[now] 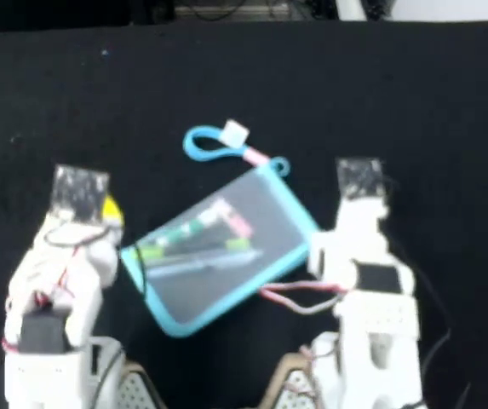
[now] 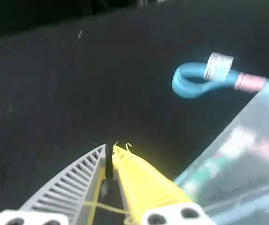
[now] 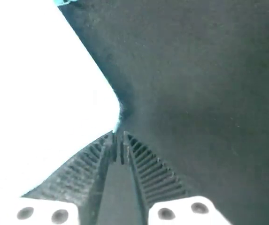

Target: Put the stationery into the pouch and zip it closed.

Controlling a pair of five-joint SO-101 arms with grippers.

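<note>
One pouch [image 1: 194, 296] is counted on the one table [image 1: 414, 94]. One blue loop [image 1: 203, 145] is attached at its far corner, with one white tag [image 1: 235, 132]. Several pieces of stationery [image 1: 199, 234] are seen through its clear face, but their exact number cannot be told. Two arms are counted, the left arm [image 1: 56, 281] and the right arm [image 1: 371, 285], and two hands, the left hand [image 2: 110, 149] and the right hand [image 3: 119, 137].

The left gripper [image 2: 110, 152], one side grey and one yellow, has its jaws pressed together just beside the pouch [image 2: 247, 159], over the black tabletop [image 2: 54, 93]. A blue loop [image 2: 186, 83] extends from one corner of the pouch, carrying a white tag [image 2: 219, 66] and a pink sleeve [image 2: 249, 82]. Blurred coloured stationery [image 2: 209, 172] shows through the pouch's clear face.
</note>
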